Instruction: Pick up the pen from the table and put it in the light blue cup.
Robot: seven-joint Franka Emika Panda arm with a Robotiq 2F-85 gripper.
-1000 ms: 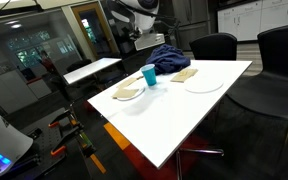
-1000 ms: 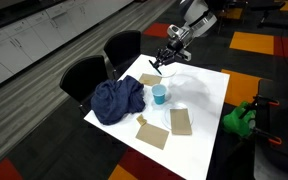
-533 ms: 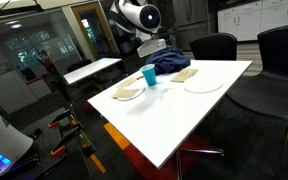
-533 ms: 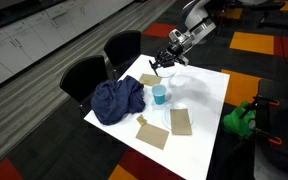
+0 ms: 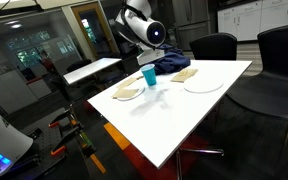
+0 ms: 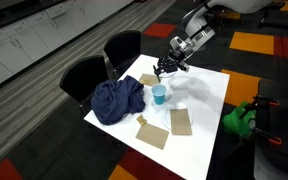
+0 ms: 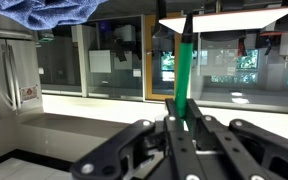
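Observation:
My gripper (image 6: pixel 167 68) is shut on a green pen (image 7: pixel 182 70) and holds it in the air above the far part of the white table (image 6: pixel 210 92). In the wrist view the pen stands up straight from between the black fingers (image 7: pixel 181 120). The light blue cup (image 6: pixel 160 95) stands upright on the table just below and in front of the gripper. It also shows in an exterior view (image 5: pixel 149 76), with the gripper (image 5: pixel 147 61) hovering close above it. The pen is too small to make out in both exterior views.
A crumpled dark blue cloth (image 6: pixel 117 100) lies beside the cup. Brown paper pieces (image 6: pixel 181 121) and a white plate (image 5: pixel 202 84) lie on the table. Black chairs (image 6: pixel 84 75) stand along one side. A green object (image 6: pixel 239 118) sits off the table.
The arm has come down a little over the table, carrying the pen. The gripper now hangs lower and closer to the cup.

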